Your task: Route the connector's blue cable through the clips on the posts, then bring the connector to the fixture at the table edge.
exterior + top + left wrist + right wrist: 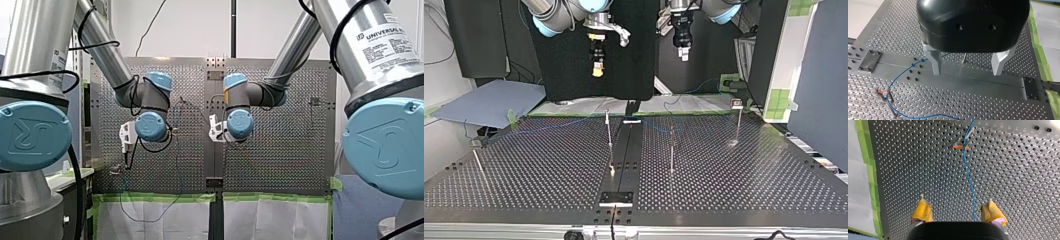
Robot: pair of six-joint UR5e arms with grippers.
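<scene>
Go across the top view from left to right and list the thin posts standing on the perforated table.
far-left post → centre-left post → centre-right post → far-right post

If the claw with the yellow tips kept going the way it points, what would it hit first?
Most likely the perforated table, which my right gripper points down at, open. The blue cable runs between its yellow pads, close to one, so it may touch that first; depth is unclear.
</scene>
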